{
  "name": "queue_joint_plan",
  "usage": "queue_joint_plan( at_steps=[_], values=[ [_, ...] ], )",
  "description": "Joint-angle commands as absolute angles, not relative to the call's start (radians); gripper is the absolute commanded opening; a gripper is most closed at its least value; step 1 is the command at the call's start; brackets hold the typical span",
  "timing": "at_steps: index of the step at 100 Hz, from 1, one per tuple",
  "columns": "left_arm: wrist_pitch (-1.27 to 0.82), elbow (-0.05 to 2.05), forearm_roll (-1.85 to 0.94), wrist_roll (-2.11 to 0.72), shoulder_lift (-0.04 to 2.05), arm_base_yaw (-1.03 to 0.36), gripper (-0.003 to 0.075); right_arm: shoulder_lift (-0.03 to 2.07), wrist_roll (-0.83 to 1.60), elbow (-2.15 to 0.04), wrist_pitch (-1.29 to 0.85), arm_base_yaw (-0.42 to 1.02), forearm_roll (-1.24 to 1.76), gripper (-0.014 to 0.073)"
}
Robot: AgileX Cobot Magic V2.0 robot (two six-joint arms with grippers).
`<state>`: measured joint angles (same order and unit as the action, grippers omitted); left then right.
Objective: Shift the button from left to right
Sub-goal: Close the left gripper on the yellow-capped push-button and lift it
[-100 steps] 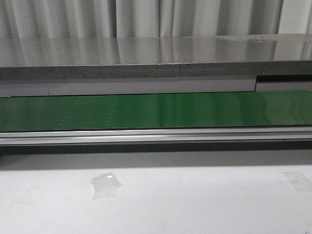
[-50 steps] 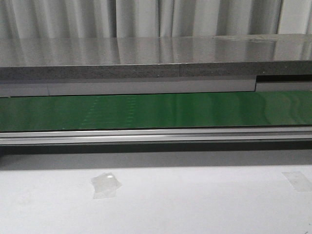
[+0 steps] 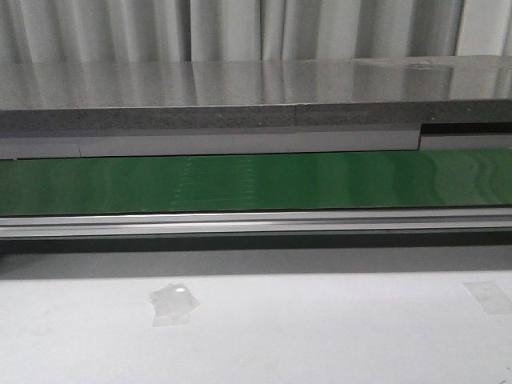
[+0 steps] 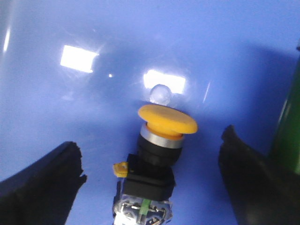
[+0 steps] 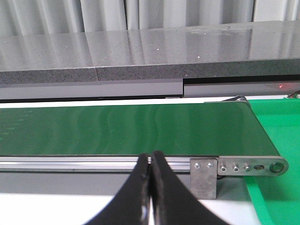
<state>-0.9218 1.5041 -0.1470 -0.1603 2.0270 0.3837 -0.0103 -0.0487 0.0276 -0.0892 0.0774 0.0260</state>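
Both left gripper point(image 4: 150, 183) fingers spread wide either side of button point(image 4: 157, 154), not touching; right gripper point(image 5: 151, 187) clenched, empty, near green belt point(image 5: 126, 129).

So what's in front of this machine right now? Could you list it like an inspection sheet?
Surface: white table; green conveyor belt behind it.
Job's things: button, yellow cap, black body, lying on a blue surface.
Clutter: two tape patches.
Grippers: left gripper open, fingers either side of the button, not touching; right gripper shut, empty.
Cables: nothing seen.
Surroundings: grey ledge, curtain, green tray at the belt's end.
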Motion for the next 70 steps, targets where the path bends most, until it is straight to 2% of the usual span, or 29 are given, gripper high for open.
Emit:
queue_joint_plan(
  at_steps=[1, 30, 52, 70],
  values=[
    [-0.897, 1.533, -0.140, -0.159, 1.982, 0.377, 0.0566, -0.030, -0.046, 0.012, -0.006, 0.078, 0.020, -0.0068],
    [-0.877, 1.533, -0.129, -0.152, 1.994, 0.377, 0.0563, -0.030, -0.046, 0.012, -0.006, 0.078, 0.020, -0.0068],
    [-0.877, 1.533, -0.121, -0.150, 2.009, 0.377, 0.0482, -0.030, -0.046, 0.012, -0.006, 0.078, 0.020, -0.0068],
    [-0.914, 1.533, -0.124, -0.150, 2.066, 0.377, 0.0480, -0.030, -0.046, 0.012, -0.006, 0.078, 0.020, -0.0068]
  ],
)
